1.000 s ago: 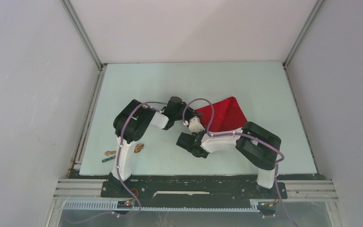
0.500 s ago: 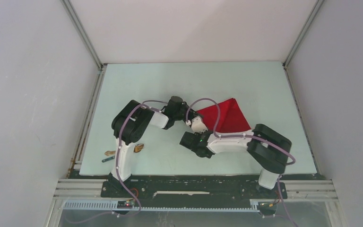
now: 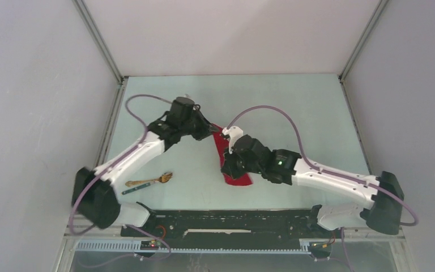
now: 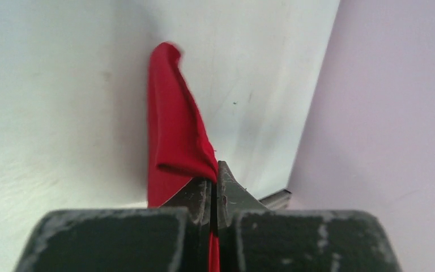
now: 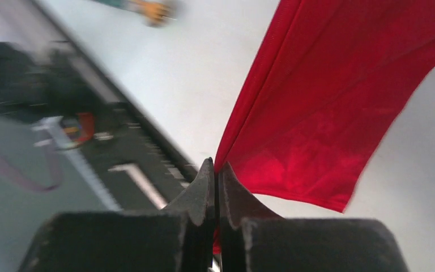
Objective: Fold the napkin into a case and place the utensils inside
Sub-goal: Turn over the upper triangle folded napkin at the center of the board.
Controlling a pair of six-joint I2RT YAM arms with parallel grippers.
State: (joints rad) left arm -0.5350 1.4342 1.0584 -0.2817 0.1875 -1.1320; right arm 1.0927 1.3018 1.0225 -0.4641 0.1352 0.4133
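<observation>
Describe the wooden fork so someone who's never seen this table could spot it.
Look at the pale green table, toward its near left corner. Two items lie there; the fork is the light-brown wooden one, just beyond the thinner dark teal stick.

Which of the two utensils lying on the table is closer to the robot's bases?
The dark teal stick. The light wooden fork lies just beyond it, farther onto the table.

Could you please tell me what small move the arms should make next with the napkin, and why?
Probably lower both arms together to lay the napkin flat on the table. The left fingers and right fingers are each shut on one end, and it hangs between them as a narrow strip, apparently off the surface.
</observation>
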